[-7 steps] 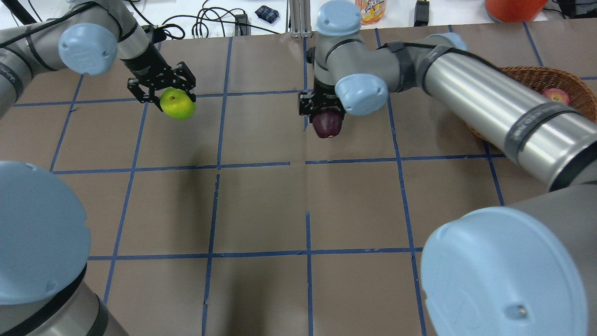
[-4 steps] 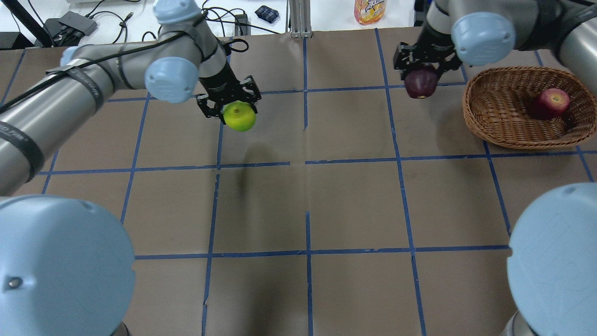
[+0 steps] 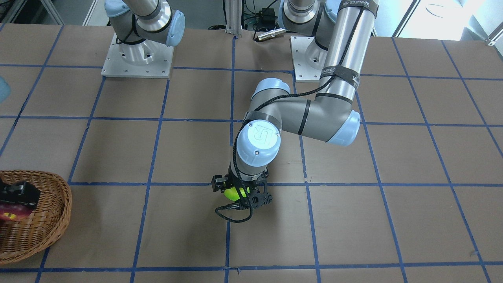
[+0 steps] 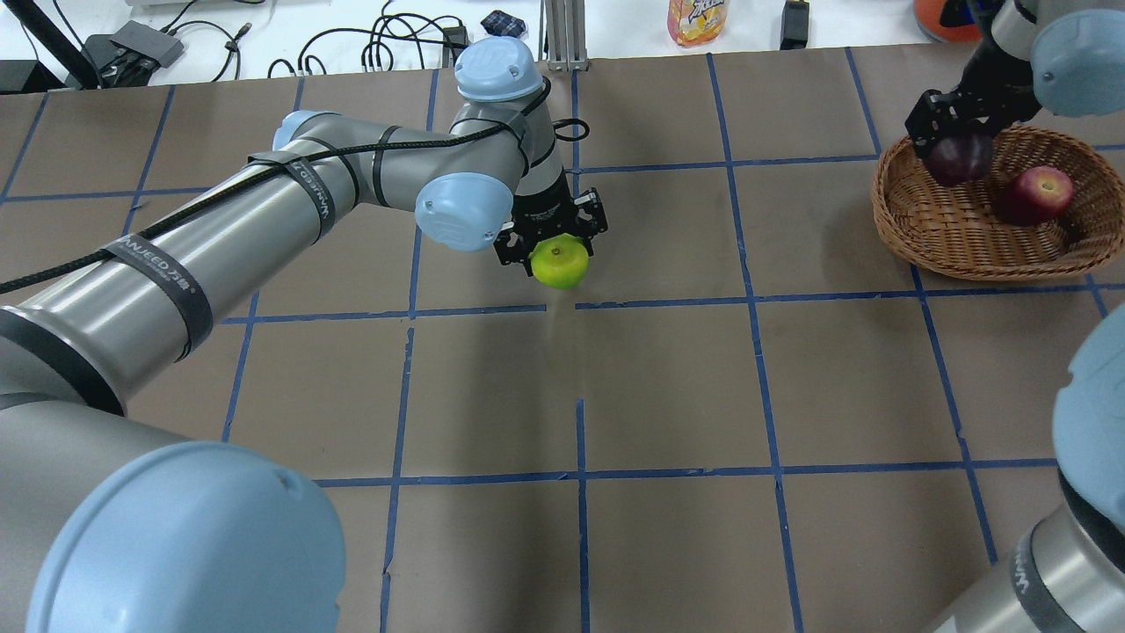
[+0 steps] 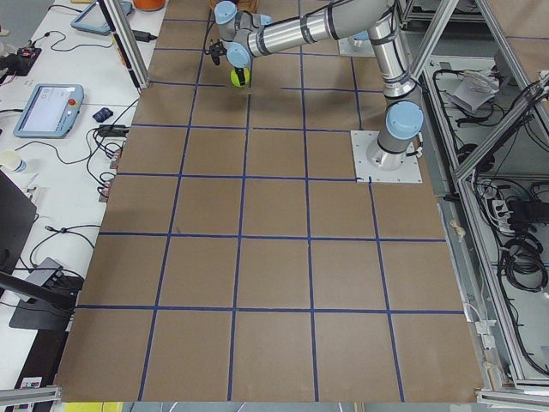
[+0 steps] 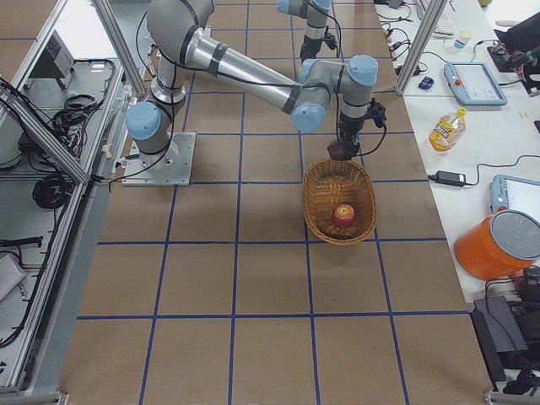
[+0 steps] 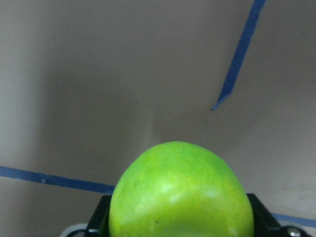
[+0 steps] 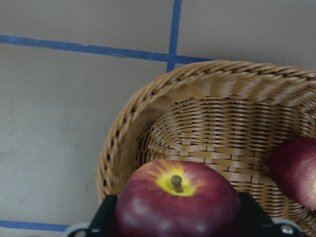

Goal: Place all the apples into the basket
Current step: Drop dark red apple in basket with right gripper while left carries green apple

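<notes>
From the front, the left gripper [image 3: 238,192] was clamped on the green apple [image 3: 232,193] above mid-table [image 3: 353,220]. The basket [image 3: 51,220] sat at the view's left edge, with the right gripper [image 3: 17,191] over it, holding the maroon apple [image 3: 13,214].

From overhead, the green apple hung clear of the table, well apart from the basket. The maroon apple was held over the basket's left end, and the red apple [image 4: 1037,195] lay inside, towards the other end.

The left side view showed the green apple small and far off in its gripper.

From the right side, the maroon apple hung at the basket's far end, and the red apple lay inside.

The left wrist view showed the green apple gripped on both sides over brown table and blue tape [image 7: 242,54].

The right wrist view showed the maroon apple, yellow round its stem, clamped just inside the basket's rim, with the red apple at the right.
</notes>
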You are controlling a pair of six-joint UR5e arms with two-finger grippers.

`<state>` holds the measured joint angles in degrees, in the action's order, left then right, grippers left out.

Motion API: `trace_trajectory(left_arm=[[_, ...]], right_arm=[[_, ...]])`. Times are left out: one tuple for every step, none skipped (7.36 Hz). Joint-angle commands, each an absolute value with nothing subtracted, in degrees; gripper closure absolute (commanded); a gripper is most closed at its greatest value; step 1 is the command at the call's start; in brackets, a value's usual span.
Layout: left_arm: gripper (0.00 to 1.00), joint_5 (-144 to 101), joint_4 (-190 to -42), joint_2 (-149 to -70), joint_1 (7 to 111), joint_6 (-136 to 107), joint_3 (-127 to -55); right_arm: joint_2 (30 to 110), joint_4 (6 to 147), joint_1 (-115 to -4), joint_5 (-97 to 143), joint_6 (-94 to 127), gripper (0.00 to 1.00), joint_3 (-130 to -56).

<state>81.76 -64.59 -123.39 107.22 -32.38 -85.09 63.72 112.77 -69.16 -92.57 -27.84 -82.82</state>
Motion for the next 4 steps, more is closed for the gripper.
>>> trace_trajectory(left_arm=[[0.00,81.91,-64.86,-124.01,108.28,-36.45,-85.25],[0.00,81.83,-64.43,-124.27,108.28,-37.00,-85.51],[0.00,81.91,-63.12,-124.97,108.19,-35.78,-85.00],[0.00,82.35,-63.28,-122.37,104.45,-28.03,-81.86]], right_arm=[[59.87,115.11,-64.53,-93.60,-32.68,1.00,-82.45],[58.46,118.18,-63.38,-93.78,-35.39,1.00,-82.79],[56.88,118.73,-61.89,-93.61,-35.33,1.00,-82.62],[56.26,118.65,-61.61,-93.78,-34.81,1.00,-83.23]])
